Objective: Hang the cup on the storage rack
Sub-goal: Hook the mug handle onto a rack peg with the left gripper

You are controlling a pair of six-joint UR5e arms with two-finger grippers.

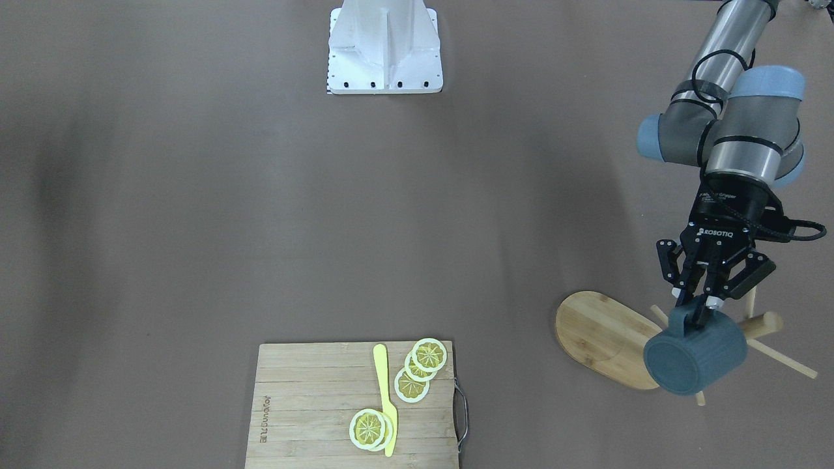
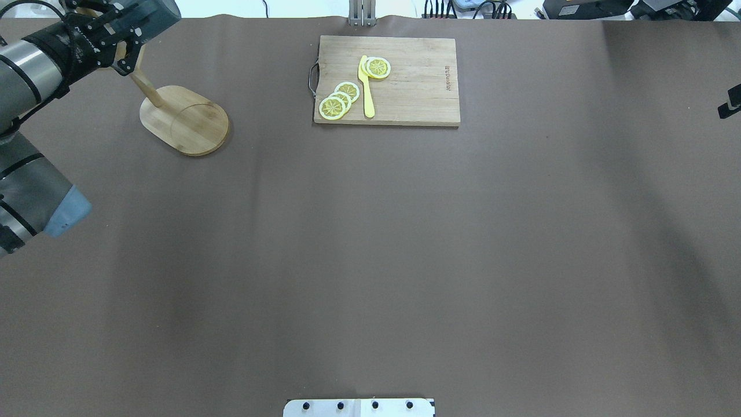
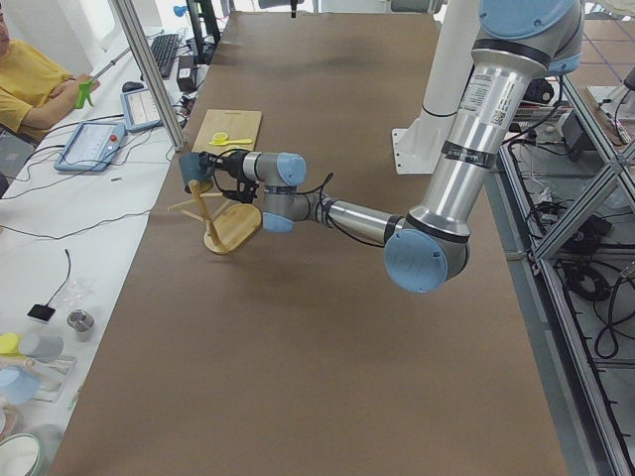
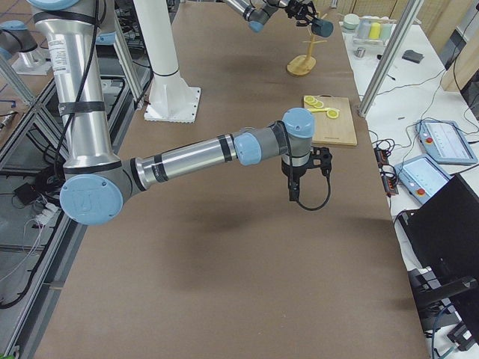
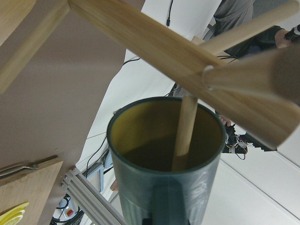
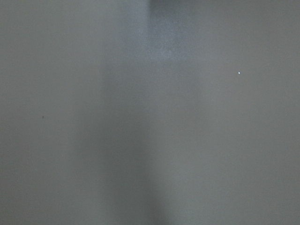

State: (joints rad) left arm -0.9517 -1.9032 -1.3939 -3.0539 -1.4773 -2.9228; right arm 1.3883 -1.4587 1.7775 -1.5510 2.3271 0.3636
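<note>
My left gripper (image 1: 700, 305) is shut on the squarish handle of the dark blue-grey cup (image 1: 694, 355) and holds it on its side at the top of the bamboo storage rack (image 1: 603, 339). In the left wrist view a thin peg (image 5: 184, 126) reaches into the cup's olive mouth (image 5: 140, 150), below the thick post (image 5: 154, 42). The overhead view shows the cup (image 2: 157, 10) beyond the rack's oval base (image 2: 186, 120). My right gripper (image 4: 317, 160) hangs over the bare table, far from the rack. It is open.
A slatted cutting board (image 1: 313, 410) with lemon slices (image 1: 412, 384) and a yellow knife (image 1: 386, 397) lies near the table's far edge, between the two arms. The robot's white base plate (image 1: 384, 49) is at the near edge. An operator (image 3: 30, 84) sits beyond the table's far edge.
</note>
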